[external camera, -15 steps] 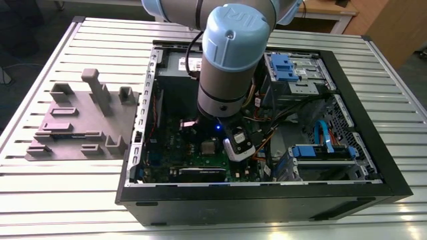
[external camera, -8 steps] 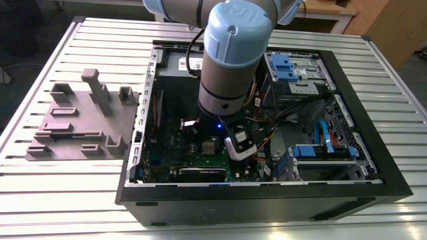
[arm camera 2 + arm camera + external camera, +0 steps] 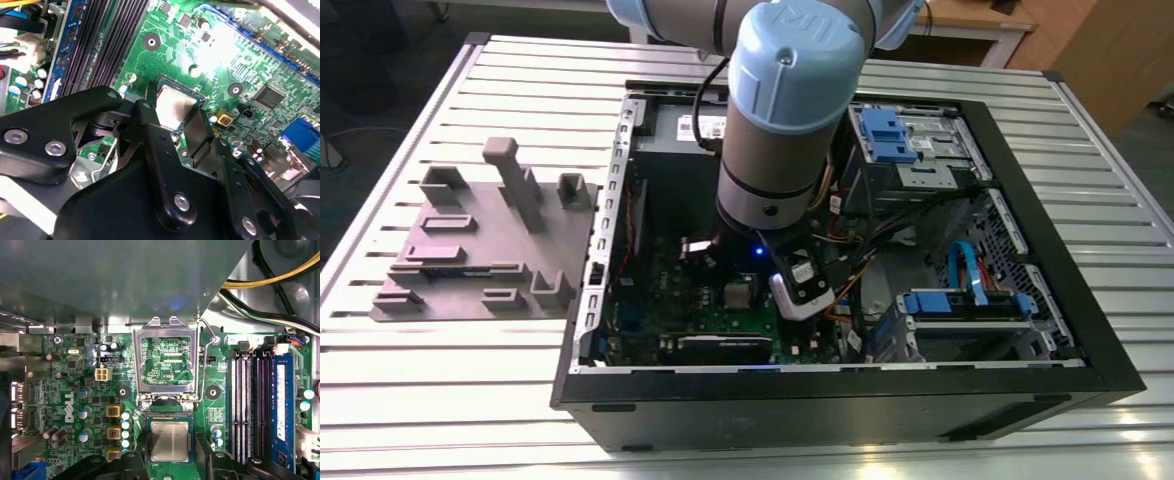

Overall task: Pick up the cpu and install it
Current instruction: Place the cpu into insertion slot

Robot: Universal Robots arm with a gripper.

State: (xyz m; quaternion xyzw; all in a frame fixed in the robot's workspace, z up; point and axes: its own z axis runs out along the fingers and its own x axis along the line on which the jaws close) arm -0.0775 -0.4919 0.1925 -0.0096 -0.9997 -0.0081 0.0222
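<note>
Cpu: light, stiff, delicate underneath; the fingers appear clenched on its side edges, the safest hold.

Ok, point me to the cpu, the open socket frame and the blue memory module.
cpu (image 3: 170, 441): first wrist view, middle of its silver top.
socket frame (image 3: 136, 365): first wrist view, on one of its metal side rails.
blue memory module (image 3: 281, 405): first wrist view, middle of its blue face.

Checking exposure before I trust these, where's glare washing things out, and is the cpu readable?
Second wrist view: white glare blows out the motherboard near the cpu, whose top shines pale. First wrist view: even light, no glare on it.
</note>
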